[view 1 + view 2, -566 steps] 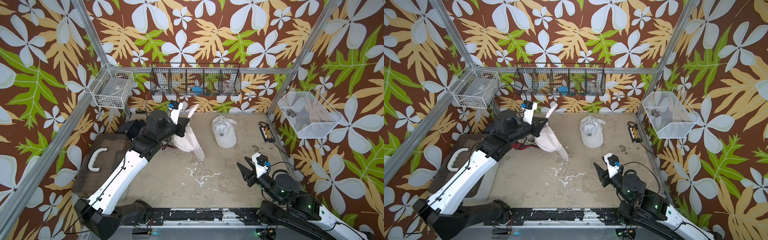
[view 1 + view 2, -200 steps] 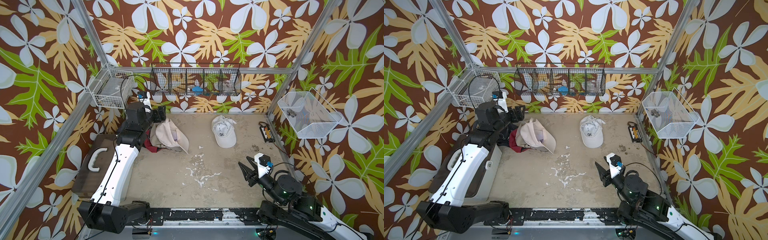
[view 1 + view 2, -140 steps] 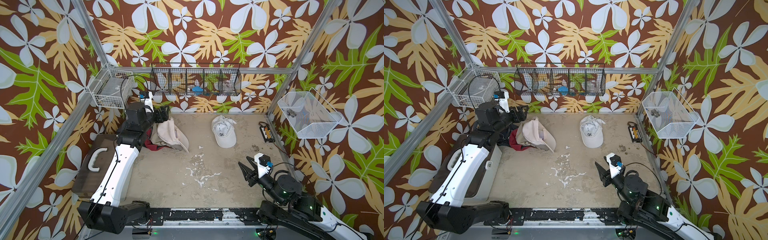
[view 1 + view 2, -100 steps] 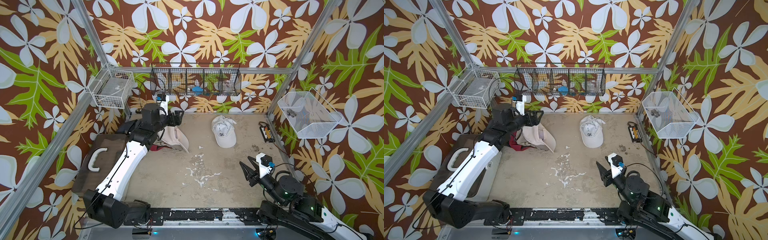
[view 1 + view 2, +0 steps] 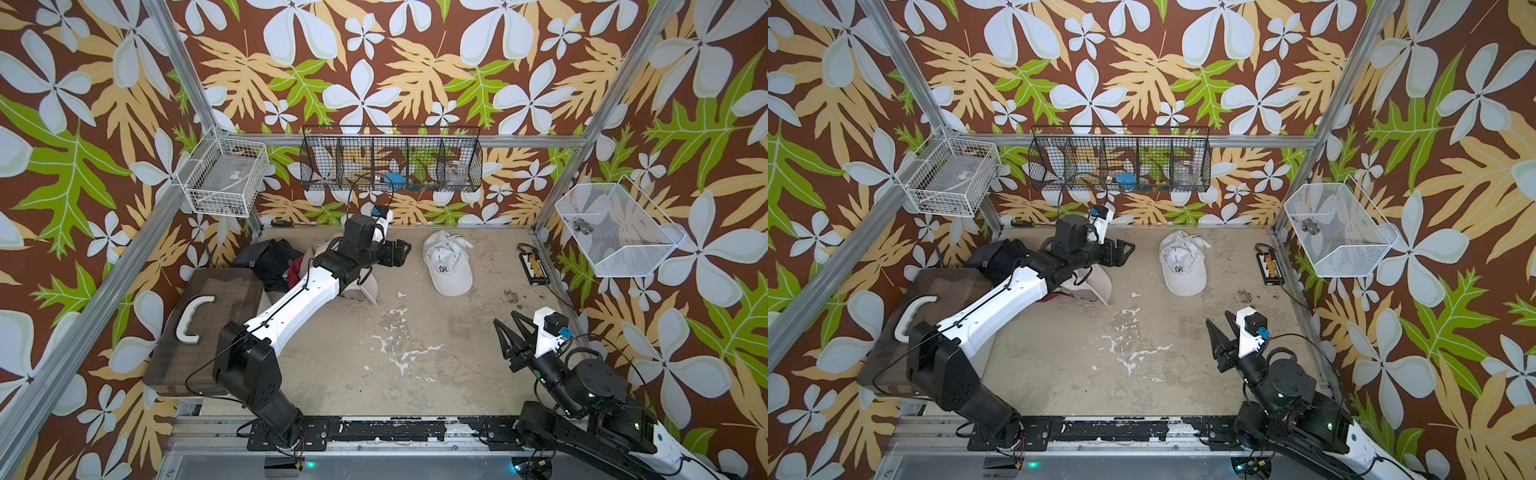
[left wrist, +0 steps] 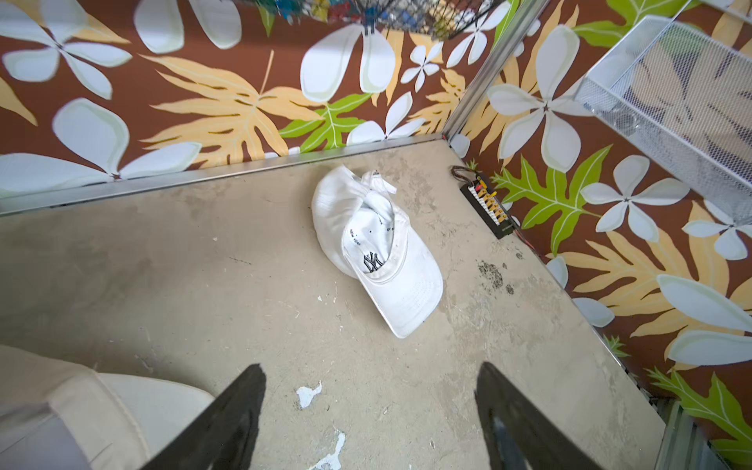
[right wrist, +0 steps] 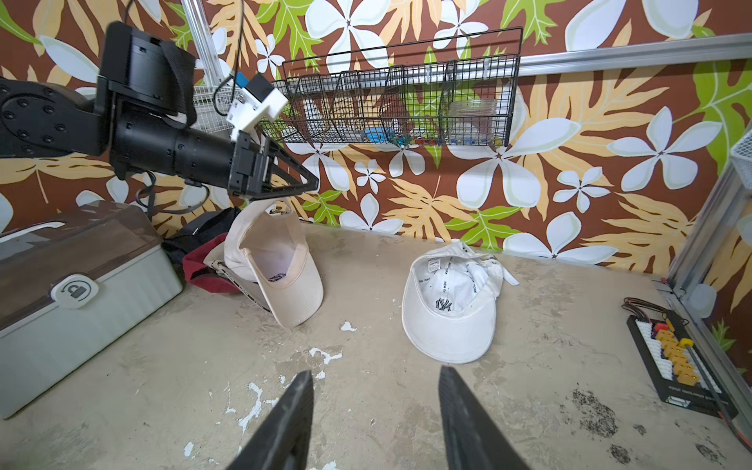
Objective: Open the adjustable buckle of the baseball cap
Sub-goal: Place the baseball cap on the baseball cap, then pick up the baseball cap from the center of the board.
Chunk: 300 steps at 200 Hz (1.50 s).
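A white baseball cap (image 5: 451, 266) (image 5: 1183, 270) lies at the back middle of the floor, brim towards the front. Its loose back strap (image 7: 502, 272) (image 6: 378, 181) points at the rear wall; I cannot make out the buckle. My left gripper (image 5: 397, 253) (image 5: 1121, 251) hovers open and empty just left of this cap, which lies well ahead of it in the left wrist view (image 6: 382, 244). A beige cap (image 5: 365, 286) (image 7: 280, 264) leans on a pile under the left arm. My right gripper (image 5: 506, 320) (image 7: 375, 371) stands open and empty near the front right.
A grey box with a brown lid (image 5: 199, 324) fills the left side, with dark and red caps (image 5: 270, 257) piled beside it. A black terminal strip (image 5: 534, 266) lies by the right wall. Wire baskets (image 5: 390, 166) (image 5: 224, 178) (image 5: 611, 232) hang on the walls.
The left gripper let the beige cap down onto the pile, then swung right towards the white cap, still open. The right arm has barely moved.
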Tool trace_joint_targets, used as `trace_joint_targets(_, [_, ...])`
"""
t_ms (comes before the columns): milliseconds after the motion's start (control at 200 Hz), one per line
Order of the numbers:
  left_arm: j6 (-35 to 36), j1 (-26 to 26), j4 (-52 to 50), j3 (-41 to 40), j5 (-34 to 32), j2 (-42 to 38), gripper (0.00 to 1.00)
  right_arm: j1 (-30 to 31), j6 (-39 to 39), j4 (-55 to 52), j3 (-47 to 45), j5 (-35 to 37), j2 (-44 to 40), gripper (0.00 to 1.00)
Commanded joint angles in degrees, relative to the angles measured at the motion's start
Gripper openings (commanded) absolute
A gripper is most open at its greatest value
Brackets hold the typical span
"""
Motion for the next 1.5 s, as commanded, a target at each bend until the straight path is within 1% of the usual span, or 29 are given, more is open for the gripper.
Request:
trace_joint_targets(0, [-0.93,-1.09,2.12,1.84,-0.48,3.77,0.82,0.01,0.29,-0.62,-0.3,0.4,0.3,0.51])
trace_joint_targets(320, [-2.5,-5.02,1.95,10.72,-0.84,18.48,0.82,0.01,0.2,-0.52,-0.39,0.13,0.42,0.52])
trace_joint_targets(641, [-4.86,-6.25,2.0,16.27,-1.01,27.51,0.82,0.01,-0.06,-0.25,-0.35,-0.51,0.47,0.52])
trace_joint_targets(996, [-6.69,-7.22,2.39,18.16,-1.37,33.0,0.82,-0.01,-0.05,-0.26,-0.5,-0.66,-0.04,0.52])
trace_joint_targets(1496, [-8.8,-8.72,3.48,20.45,-0.5,37.18,0.75,0.01,-0.06,-0.09,-0.66,-0.91,-0.45,0.52])
